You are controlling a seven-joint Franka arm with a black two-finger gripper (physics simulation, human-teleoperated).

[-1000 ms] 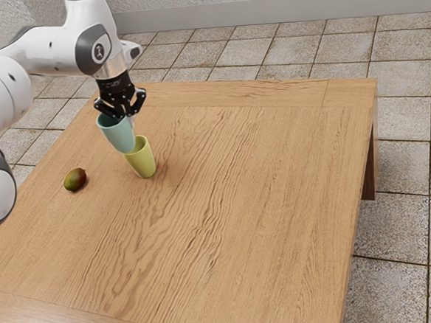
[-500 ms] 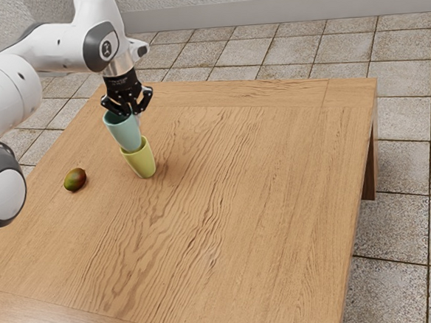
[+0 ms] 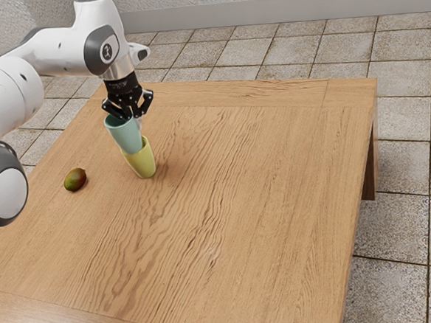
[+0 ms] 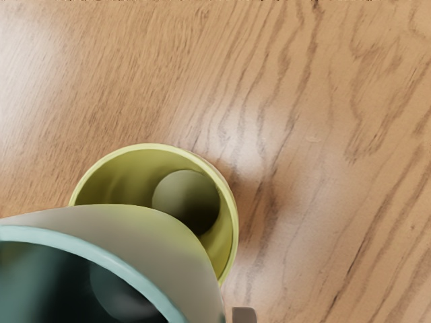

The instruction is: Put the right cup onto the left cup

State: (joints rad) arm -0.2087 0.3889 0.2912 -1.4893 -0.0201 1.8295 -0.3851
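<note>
At the exterior view's upper left, the end effector [image 3: 132,118] gripped the teal cup [image 3: 126,135], the yellow cup [image 3: 144,163] lying lower and slightly rightward.

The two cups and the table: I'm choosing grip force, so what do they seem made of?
Blue cup: probably glazed ceramic, perhaps plastic; smooth, softly shiny rim.
Yellow-green cup: likely the same, with a glossy rim and smooth inner wall.
Table: wood or wood look, satin finish; wavy dark grain and soft pale highlights.
</note>
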